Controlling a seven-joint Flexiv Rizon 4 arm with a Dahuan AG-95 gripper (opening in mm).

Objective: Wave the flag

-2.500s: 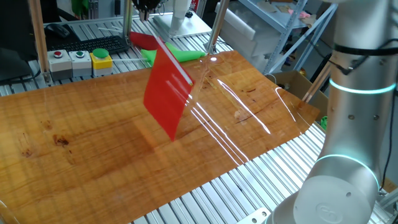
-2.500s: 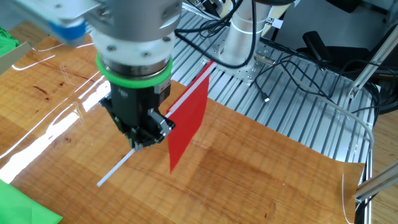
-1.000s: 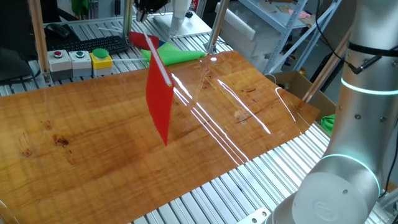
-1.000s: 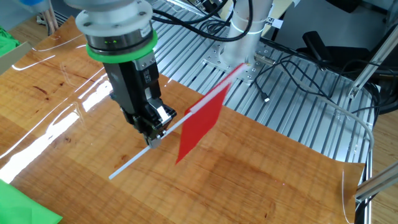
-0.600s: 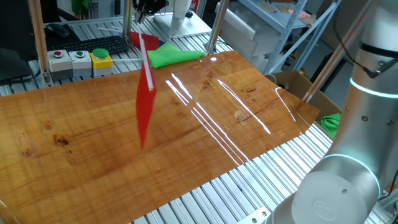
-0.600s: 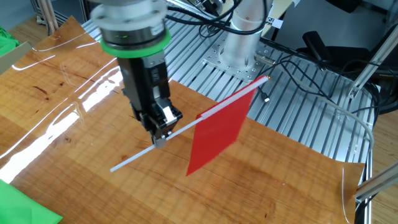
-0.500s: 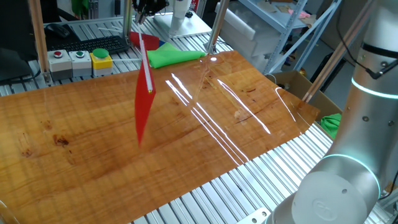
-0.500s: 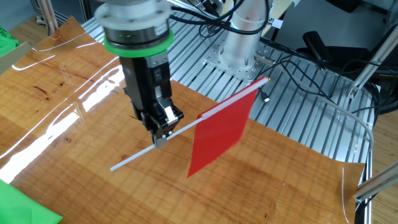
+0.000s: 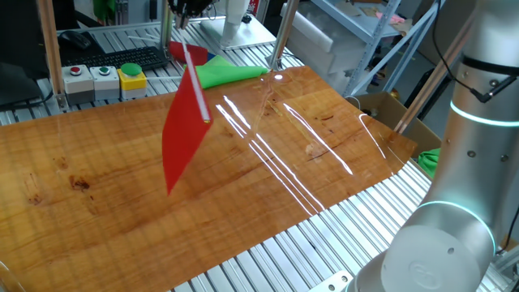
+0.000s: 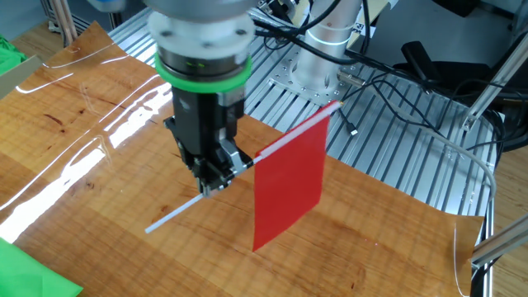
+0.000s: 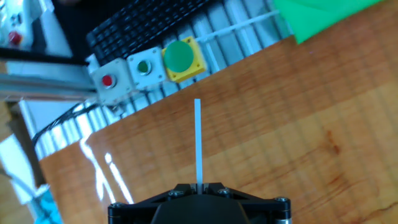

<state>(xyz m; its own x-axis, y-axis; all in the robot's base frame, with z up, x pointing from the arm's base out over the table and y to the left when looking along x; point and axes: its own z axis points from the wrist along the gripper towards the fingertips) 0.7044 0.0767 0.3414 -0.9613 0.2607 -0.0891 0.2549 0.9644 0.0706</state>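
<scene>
The flag is a red cloth on a thin white stick. My gripper is shut on the stick, just left of the cloth, and holds it in the air above the wooden table. The stick slopes up to the right and the cloth hangs down from it. In one fixed view the cloth hangs over the table's far middle. In the hand view the stick's bare end points away from the shut gripper; the cloth is out of sight there.
A green cloth and a red cloth piece lie at the table's far edge. A button box and keyboard sit behind it. The robot's body stands at the right. Cables lie beyond the table.
My gripper has swung and turned the flag. In one fixed view the cloth moved left and now shows more of its face; in the other it moved right and hangs squarer.
</scene>
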